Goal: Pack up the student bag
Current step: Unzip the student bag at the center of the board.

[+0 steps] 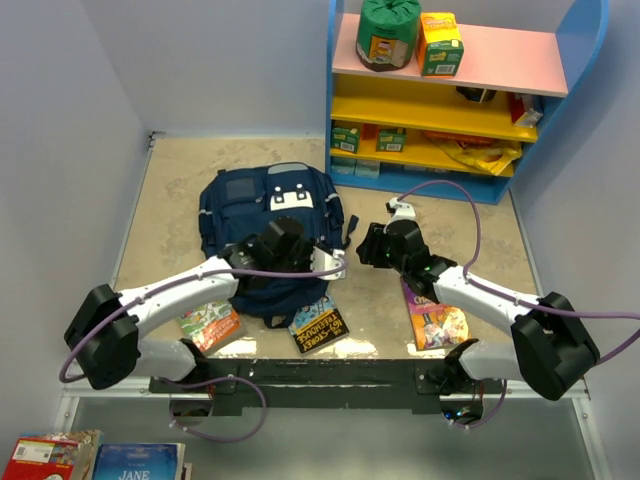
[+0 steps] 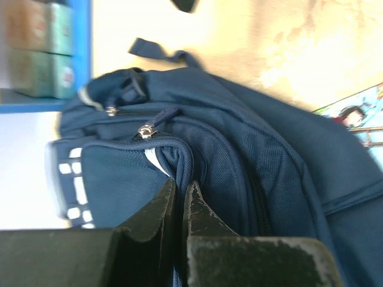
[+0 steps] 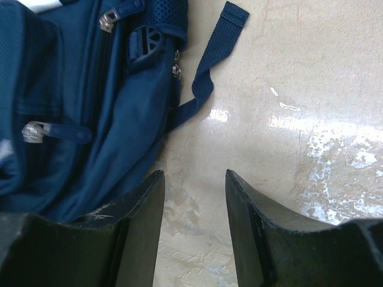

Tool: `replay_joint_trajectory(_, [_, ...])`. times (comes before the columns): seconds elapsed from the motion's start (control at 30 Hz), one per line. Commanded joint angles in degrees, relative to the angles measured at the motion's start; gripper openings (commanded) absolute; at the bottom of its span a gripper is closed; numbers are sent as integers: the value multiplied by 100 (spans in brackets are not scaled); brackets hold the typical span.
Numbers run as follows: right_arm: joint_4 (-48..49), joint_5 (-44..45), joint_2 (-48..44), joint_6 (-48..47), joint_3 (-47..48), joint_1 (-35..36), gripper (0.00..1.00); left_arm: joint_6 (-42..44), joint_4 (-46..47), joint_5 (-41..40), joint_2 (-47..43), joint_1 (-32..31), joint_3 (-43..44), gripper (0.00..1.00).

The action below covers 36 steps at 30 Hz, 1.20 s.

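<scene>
The navy student bag (image 1: 262, 215) with white patches lies flat on the tan table, left of centre. My left gripper (image 1: 283, 238) rests on its lower part. In the left wrist view the gripper (image 2: 180, 186) is shut on a fold of the bag's navy fabric (image 2: 179, 156) beside a zipper pull (image 2: 145, 131). My right gripper (image 1: 366, 246) is open and empty just right of the bag. In the right wrist view the gripper (image 3: 192, 174) hovers over bare table, with the bag's side (image 3: 90, 107) and a loose strap (image 3: 212, 66) to its left.
A blue shelf unit (image 1: 455, 95) with boxes and packets stands at the back right. Books lie near the front edge: one (image 1: 211, 324) at left, one (image 1: 318, 327) under the bag's lower edge, one (image 1: 437, 322) under the right arm. Walls close both sides.
</scene>
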Motion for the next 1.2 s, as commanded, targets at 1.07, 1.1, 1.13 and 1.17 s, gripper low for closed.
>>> replay_joint_trajectory(1.07, [3255,-1271,-288,-1626,-1196,992,65,1616,-762,1208,-3017,683,883,0])
replay_joint_trajectory(1.1, [3326,-1210,-190,-1688,-1143,1071,65,1625,-780,1226,-3035,683,901,0])
replay_joint_trajectory(1.13, [3405,-1088,-110,-1749,-1134,1098,65,1643,-815,1278,-3035,692,962,0])
replay_joint_trajectory(1.17, [3484,-1000,21,-1880,-1125,1124,65,1669,-902,1288,-3035,692,997,0])
